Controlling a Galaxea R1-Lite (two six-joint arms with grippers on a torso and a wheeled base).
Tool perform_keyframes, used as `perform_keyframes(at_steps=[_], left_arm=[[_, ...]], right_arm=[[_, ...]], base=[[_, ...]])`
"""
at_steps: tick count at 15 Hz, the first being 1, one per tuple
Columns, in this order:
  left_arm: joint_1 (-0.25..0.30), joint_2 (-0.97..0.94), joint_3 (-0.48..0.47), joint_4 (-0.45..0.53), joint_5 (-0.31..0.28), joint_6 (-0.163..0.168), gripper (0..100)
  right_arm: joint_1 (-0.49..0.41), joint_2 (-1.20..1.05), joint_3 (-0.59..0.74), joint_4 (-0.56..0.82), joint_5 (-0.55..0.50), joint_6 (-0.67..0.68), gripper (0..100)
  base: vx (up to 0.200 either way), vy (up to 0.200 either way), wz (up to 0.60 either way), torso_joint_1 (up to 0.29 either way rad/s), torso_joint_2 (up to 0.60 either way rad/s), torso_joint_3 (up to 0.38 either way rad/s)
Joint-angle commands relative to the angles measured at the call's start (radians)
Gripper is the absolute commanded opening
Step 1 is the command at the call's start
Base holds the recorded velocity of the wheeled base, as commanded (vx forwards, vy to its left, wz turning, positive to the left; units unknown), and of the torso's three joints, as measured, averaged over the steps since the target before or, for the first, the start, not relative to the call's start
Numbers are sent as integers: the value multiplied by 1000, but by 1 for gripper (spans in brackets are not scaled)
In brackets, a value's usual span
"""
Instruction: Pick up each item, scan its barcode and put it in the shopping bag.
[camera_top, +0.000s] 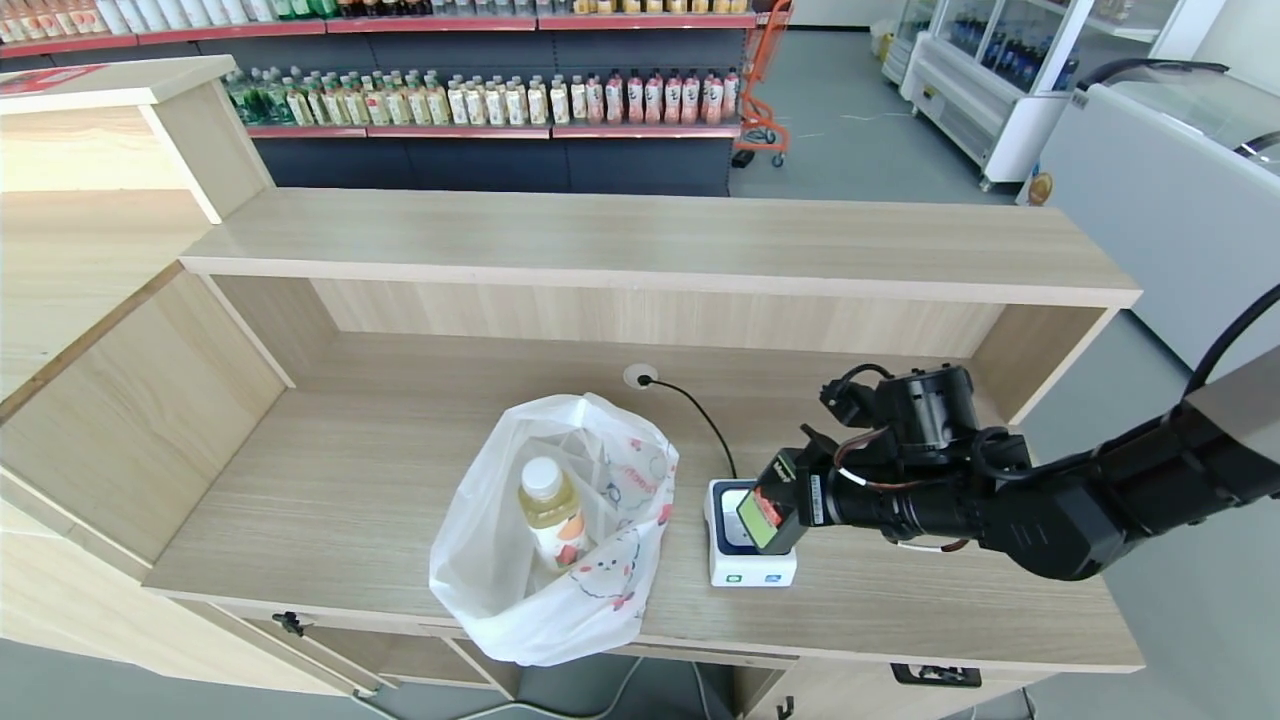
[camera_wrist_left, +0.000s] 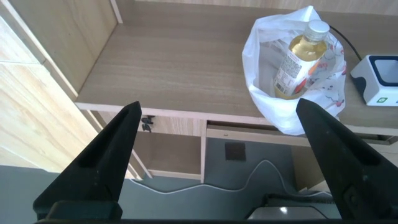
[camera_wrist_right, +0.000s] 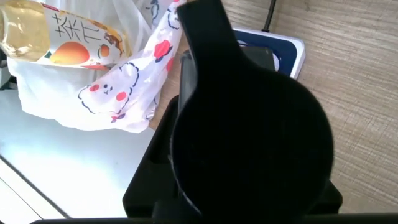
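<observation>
I am on the scan step. My right gripper is squeezed tight on a small green and red pack, just over the scanner near the front edge of the counter. I think the next move is to carry the pack along that edge and drop it in the shopping bag, beside the bottle. My left gripper is spread wide and holds nothing.

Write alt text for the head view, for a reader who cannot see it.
The right gripper holds a small green and red pack over the white scanner on a wooden counter. Left of the scanner stands an open white shopping bag with a bottle of pale yellow drink upright inside. A black cable leads back from the scanner.
</observation>
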Motion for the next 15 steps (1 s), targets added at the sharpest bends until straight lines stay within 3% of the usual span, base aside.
perform_keyframes(at_steps=[1,15], left_arm=[[0,0,0,0,0,0,100],[0,0,0,0,0,0,100]], right_arm=[[0,34,-7,-12,-2,-9,0],[31,98,-82,-18,5,1,0]], base=[[0,0,0,0,0,0],[0,0,0,0,0,0]])
